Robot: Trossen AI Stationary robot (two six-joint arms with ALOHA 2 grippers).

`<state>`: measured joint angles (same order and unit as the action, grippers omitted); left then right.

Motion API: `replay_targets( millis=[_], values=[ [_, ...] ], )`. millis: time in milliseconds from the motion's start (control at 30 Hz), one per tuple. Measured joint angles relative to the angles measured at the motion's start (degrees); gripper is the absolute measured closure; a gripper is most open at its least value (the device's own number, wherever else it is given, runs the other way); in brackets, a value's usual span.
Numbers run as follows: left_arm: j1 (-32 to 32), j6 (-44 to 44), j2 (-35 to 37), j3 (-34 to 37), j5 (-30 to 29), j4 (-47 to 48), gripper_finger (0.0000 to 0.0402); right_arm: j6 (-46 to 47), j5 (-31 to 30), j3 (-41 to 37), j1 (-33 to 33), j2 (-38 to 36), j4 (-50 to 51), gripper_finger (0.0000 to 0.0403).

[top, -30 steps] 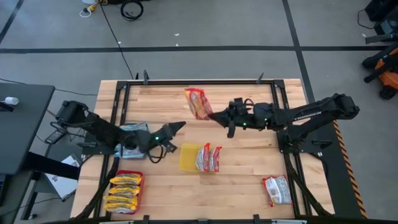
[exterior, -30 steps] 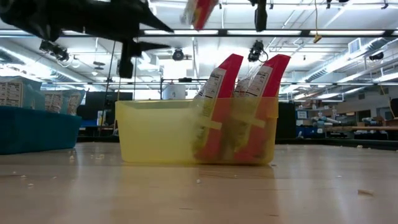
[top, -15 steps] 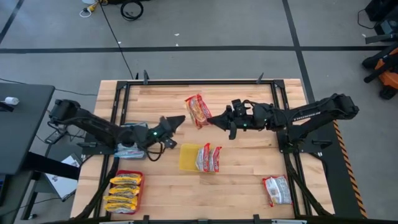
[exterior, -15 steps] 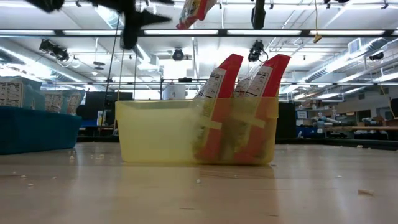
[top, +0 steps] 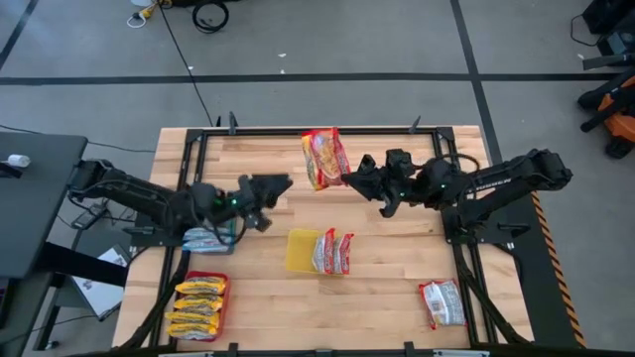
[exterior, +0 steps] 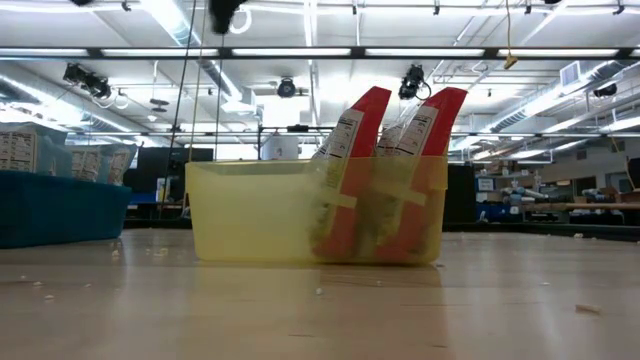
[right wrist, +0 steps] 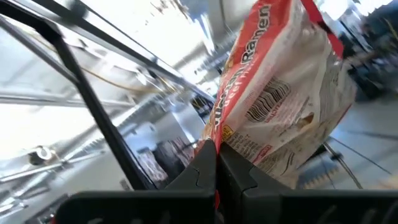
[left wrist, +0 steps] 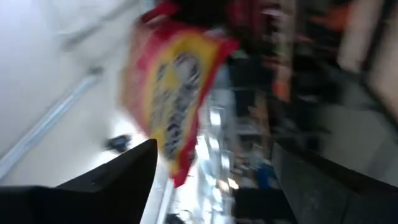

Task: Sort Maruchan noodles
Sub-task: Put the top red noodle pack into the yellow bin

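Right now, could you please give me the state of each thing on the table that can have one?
Left gripper: open, empty.
Right gripper: shut on red packet, held in the air.
Yellow tray: two red packets upright inside.
Red tray: stacked with yellow packets.
Loose packet: lying flat on the table.

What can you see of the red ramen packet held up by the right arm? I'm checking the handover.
The red ramen packet is a flat, crinkly plastic pouch, red-edged with a yellow-orange noodle picture on one face and a white back bearing a barcode and print. It hangs in the air above the table's far middle, pinched at one edge by the shut right pincer. The left pincer stands open beside it, apart from it. Nothing else touches it.
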<state>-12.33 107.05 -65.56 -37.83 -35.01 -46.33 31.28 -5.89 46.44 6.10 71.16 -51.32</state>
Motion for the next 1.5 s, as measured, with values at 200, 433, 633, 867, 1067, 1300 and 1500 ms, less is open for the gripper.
replay_targets(
  millis=[200, 433, 633, 867, 1067, 1300, 1500],
  values=[
    [7.7, 0.1, -2.7, -1.4, 18.8, -13.0, 0.0084, -1.6, 0.0, 0.0, 0.3, 0.0, -7.2, 0.0398],
    [13.4, 3.0, -9.6, -6.9, 24.5, -13.6, 0.0085, -3.0, 0.5, 0.0, 0.3, 0.0, -10.8, 0.0398],
    [16.3, 2.9, -16.3, -14.3, 24.8, -16.6, 0.0086, -2.5, 2.2, 0.0, 0.4, 0.0, -10.8, 0.0398],
    [15.1, 2.7, -20.7, -19.3, 28.4, -16.4, 0.0086, -2.4, 2.6, 0.0, 0.6, 0.0, -10.8, 0.0398],
    [13.3, -0.4, -21.1, -19.7, 26.8, -16.5, 0.0118, -3.2, 2.6, 0.0, 0.6, 0.0, -10.3, 0.039],
    [11.7, -10.7, -21.1, -19.7, 17.4, -16.8, 0.0265, -5.6, -1.7, 0.1, 0.6, 0.0, -7.4, 0.0362],
    [10.4, -11.7, -21.1, -19.6, 11.1, -16.9, 0.0382, -8.7, -4.6, 0.1, 0.6, 0.0, -6.1, 0.0328]
  ],
)
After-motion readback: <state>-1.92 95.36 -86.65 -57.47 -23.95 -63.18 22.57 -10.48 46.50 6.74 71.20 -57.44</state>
